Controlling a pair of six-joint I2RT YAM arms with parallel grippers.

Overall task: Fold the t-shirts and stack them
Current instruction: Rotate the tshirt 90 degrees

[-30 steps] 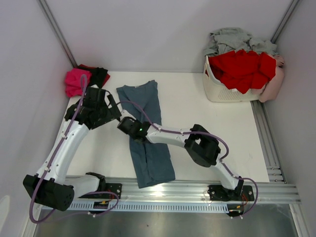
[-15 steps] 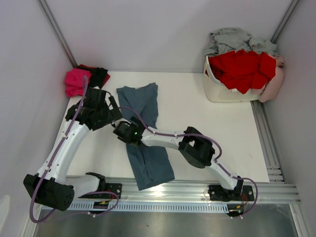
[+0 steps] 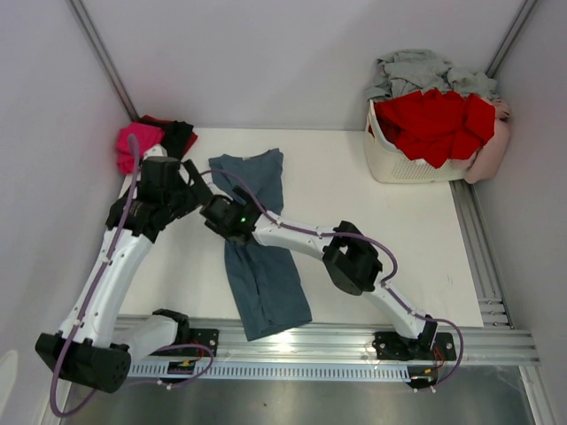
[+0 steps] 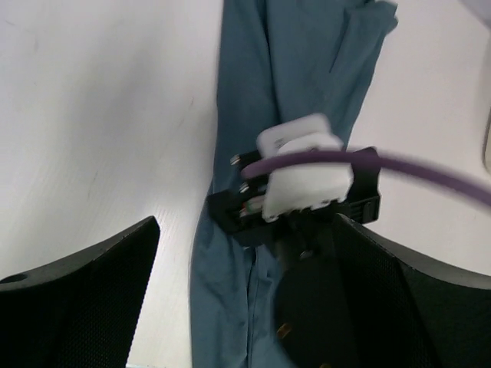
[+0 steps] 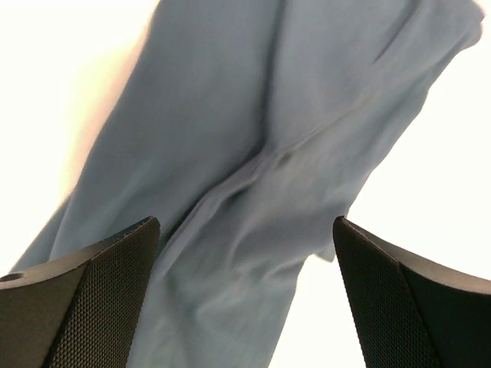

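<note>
1. The right claw [image 5: 245, 222] hovers with its fingers spread and empty; the blue shirt [image 3: 266, 283] lies directly beneath it.
2. The shirt is a long strip. Its neck end lies ahead of the claw and its hem behind, at the near edge of the table [image 3: 381, 221].
3. The left claw [image 4: 245, 222], also spread and empty, sits just left of it, beside the shirt's left edge. The right claw is much nearer the table.
4. There is open table to the right. The pink and black shirts [image 3: 146, 142] crowd the far left, and the basket [image 3: 399, 166] stands far right.
</note>
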